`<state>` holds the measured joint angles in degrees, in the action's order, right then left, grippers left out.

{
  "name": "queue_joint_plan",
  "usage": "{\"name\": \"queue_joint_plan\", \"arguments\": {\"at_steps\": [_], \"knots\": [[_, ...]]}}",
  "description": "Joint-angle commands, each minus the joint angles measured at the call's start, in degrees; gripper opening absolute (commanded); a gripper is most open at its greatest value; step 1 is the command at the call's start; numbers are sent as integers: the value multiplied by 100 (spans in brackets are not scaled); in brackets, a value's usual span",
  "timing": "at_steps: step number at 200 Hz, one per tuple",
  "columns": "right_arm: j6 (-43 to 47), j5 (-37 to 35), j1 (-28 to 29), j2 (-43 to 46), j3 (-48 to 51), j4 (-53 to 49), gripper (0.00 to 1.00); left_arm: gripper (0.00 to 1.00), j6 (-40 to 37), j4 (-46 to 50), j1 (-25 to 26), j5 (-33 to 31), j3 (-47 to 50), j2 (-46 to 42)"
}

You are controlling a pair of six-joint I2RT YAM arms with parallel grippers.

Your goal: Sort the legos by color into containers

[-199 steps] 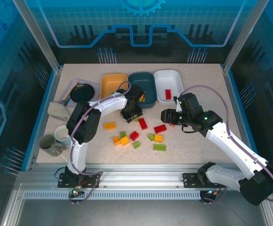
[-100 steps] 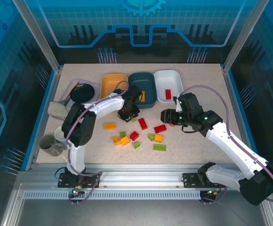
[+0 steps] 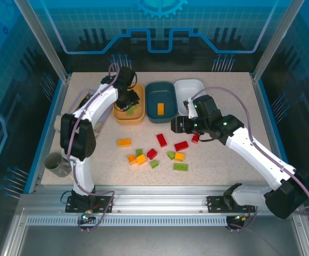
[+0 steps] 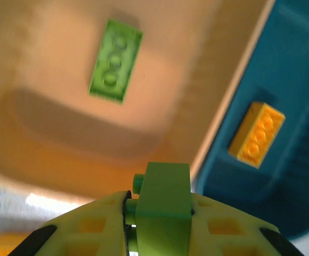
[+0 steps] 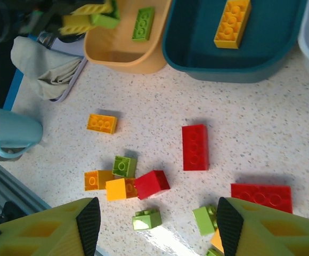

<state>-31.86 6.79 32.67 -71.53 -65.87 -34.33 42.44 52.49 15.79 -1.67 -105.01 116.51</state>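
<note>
Swung from the scattered legos (image 3: 153,153) to above the orange tub (image 3: 128,121), left hand (image 4: 157,213) clamped on a green brick (image 4: 164,205), likely for dropping beside the green lego (image 4: 115,60) already inside. Holds right hand (image 5: 157,218) open, empty, over legos right of that tub, probably choosing next.

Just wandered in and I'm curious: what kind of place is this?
Probably a robotics lab test cell: robot arms bolted to an aluminium rail, blue printed panels walling in the table, and toy bricks laid out for sorting.
</note>
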Motion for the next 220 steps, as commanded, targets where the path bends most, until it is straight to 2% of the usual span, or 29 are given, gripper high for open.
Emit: {"name": "queue_joint_plan", "arguments": {"at_steps": [1,24,66,130,161,181,220], "knots": [[61,179,87,-131,-314,106,62,20,-692,480,-54,368,-671,740],[39,148,91,-178,-344,82,62,20,-780,628,-76,446,-1191,1321],[-65,115,91,-203,-253,56,63,21,-752,823,-85,352,-1530,1754],[-433,-444,-105,-16,68,-340,64,50,-666,810,-76,361,-1379,1501],[-783,-739,-557,154,417,-800,68,61,-563,757,12,343,-1312,867],[-887,-680,-908,24,725,-931,75,72,-561,466,260,307,-773,93],[-605,-666,-1137,-887,915,-881,87,94,-416,-1140,991,514,2040,-2133]]}}
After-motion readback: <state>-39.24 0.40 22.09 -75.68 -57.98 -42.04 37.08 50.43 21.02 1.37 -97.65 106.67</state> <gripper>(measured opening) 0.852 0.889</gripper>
